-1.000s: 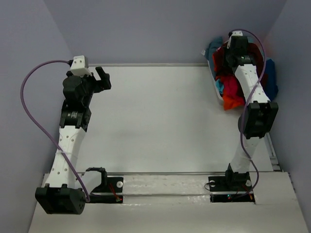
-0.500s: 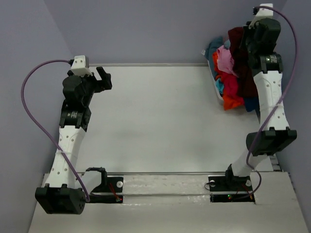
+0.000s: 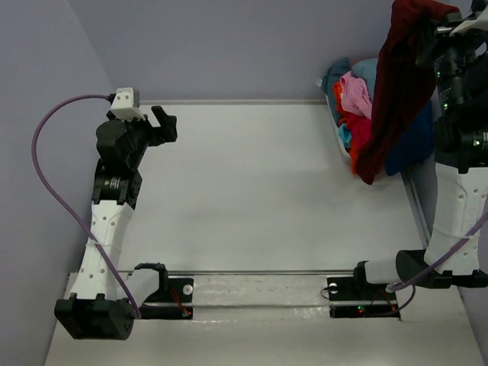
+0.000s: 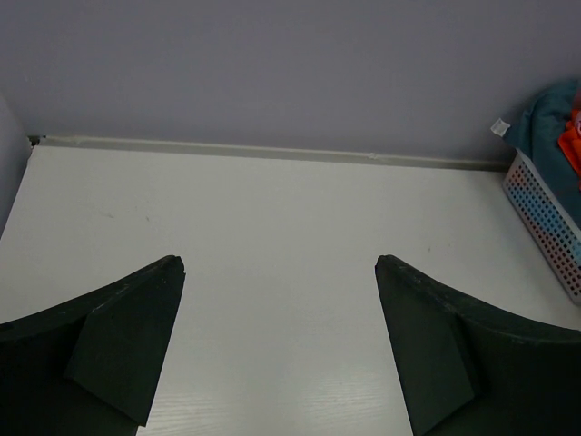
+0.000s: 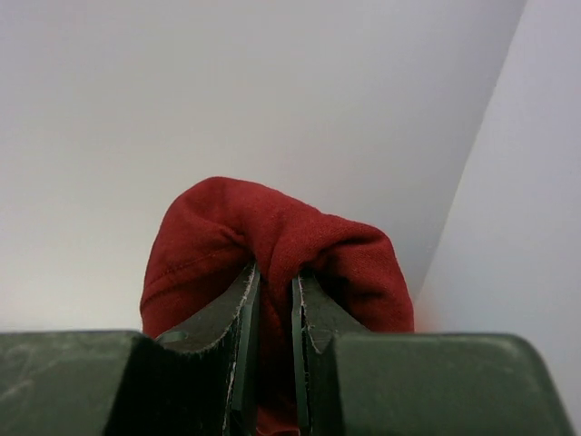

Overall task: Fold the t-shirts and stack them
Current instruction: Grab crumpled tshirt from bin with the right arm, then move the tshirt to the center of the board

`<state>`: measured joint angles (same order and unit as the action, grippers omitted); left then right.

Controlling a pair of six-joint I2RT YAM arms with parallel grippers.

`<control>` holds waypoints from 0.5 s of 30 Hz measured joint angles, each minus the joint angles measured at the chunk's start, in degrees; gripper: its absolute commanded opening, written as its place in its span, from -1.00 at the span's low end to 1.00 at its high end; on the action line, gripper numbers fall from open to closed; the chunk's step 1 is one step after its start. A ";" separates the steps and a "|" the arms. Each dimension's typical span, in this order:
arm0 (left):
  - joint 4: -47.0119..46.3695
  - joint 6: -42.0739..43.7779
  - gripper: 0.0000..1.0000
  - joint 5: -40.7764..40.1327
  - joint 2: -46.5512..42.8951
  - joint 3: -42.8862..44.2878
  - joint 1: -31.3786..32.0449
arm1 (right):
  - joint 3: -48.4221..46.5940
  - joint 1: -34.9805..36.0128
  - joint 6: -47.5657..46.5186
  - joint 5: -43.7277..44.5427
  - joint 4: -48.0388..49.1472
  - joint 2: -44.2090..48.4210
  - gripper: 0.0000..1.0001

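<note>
Maroon t-shirt [image 3: 396,84] hangs bunched from the clenched right gripper [image 5: 275,282]. Its low hem could drag the pile [image 3: 357,114] from the far-right basket [image 4: 545,213]. Left gripper [image 4: 277,263] gapes, empty.

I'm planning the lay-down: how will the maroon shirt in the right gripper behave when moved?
Probably floppy: the maroon t-shirt hangs limp in long folds from the right gripper. Likely to swing and bunch when lowered, as only one pinched fold is held. Seemingly light: that small pinch holds it up.
</note>
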<state>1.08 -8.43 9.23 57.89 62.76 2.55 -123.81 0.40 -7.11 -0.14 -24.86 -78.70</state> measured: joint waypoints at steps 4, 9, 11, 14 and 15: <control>0.00 -0.44 0.98 0.44 0.02 0.02 0.00 | 0.02 0.00 0.07 -1.18 -0.59 -1.73 -0.86; 0.31 -1.11 0.98 0.11 0.04 0.92 0.00 | 0.63 0.28 2.67 -4.98 -2.89 -5.14 -0.86; 1.40 -1.57 0.98 -0.70 0.17 2.34 0.00 | 0.66 2.54 4.28 -6.69 -3.58 -6.32 -0.86; 3.08 -2.23 0.98 -1.55 0.50 5.03 0.00 | 0.59 11.80 4.98 -6.14 -4.22 -8.83 -0.87; 3.61 -2.43 0.98 -2.01 0.68 6.38 0.00 | 0.44 16.28 5.03 -5.99 -4.20 -10.10 -0.86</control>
<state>4.69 -10.85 7.22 58.57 69.14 2.55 -123.37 16.69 -2.09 -6.13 -29.06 -88.79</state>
